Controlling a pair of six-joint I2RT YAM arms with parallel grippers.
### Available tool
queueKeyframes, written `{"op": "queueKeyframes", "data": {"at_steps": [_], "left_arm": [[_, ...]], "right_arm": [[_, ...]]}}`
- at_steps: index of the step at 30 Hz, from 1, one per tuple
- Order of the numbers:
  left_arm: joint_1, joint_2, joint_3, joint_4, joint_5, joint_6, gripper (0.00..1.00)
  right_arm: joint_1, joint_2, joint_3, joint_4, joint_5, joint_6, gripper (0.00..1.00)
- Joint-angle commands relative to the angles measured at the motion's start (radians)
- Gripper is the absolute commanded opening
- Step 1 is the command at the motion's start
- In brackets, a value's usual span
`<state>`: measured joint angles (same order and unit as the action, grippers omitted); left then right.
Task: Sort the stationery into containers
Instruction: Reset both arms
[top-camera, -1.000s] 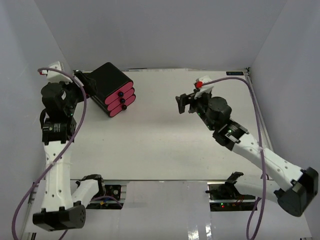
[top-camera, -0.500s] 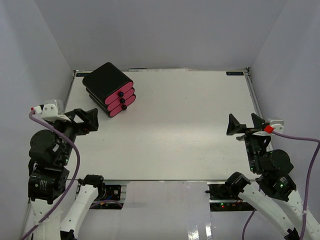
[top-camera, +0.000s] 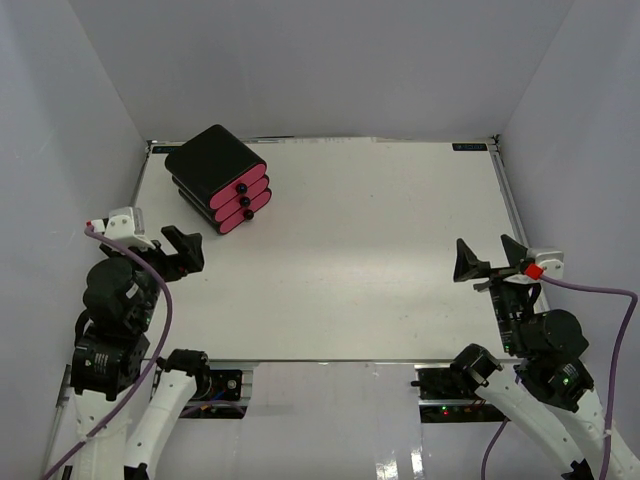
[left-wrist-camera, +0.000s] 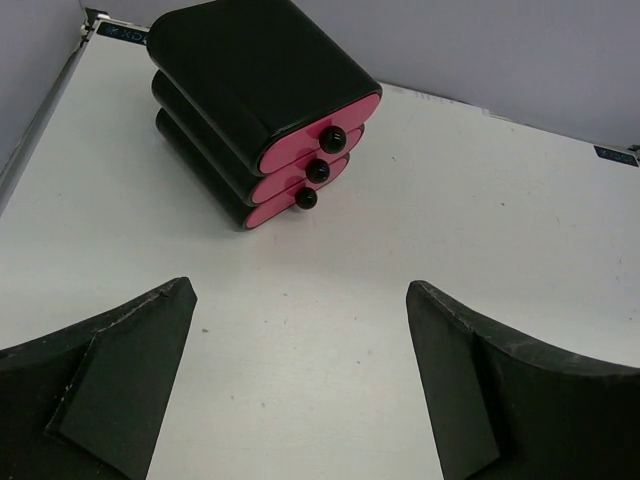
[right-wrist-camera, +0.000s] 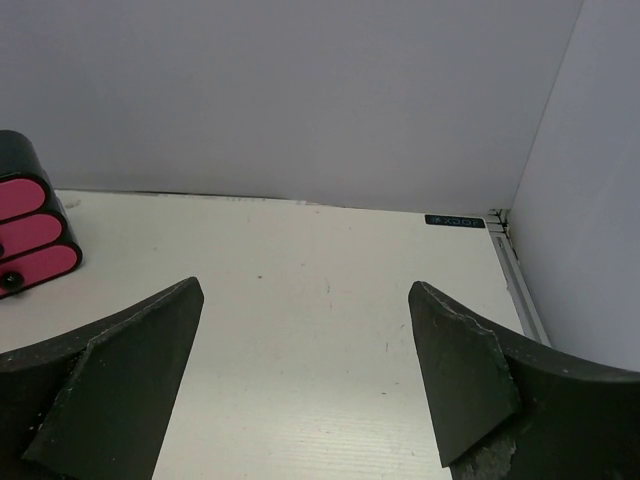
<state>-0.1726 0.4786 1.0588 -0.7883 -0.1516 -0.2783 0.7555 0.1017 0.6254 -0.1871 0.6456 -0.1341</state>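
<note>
Barely legible corner label (right-wrist-camera: 455, 221); drawers (left-wrist-camera: 290, 182) closed.

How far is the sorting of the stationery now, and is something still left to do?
Done, it seems: no pen or other stationery lies on the table, and all three drawers of the black box are shut; their contents cannot be seen. In hand: nothing; the left tool and the right tool are both open and empty. Left: nothing visible to pick up.
</note>
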Motion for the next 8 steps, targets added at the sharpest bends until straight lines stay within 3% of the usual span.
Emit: {"op": "queueKeyframes", "data": {"at_steps": [1, 8], "left_arm": [[-0.004, -0.006, -0.013, 0.004, 0.000, -0.016, 0.98], [-0.002, -0.014, -0.040, 0.012, 0.001, -0.044, 0.98]], "right_arm": [[0.001, 0.003, -0.007, 0.002, -0.018, -0.013, 0.90], [0.001, 0.050, -0.013, 0.005, -0.037, -0.002, 0.90]]}}
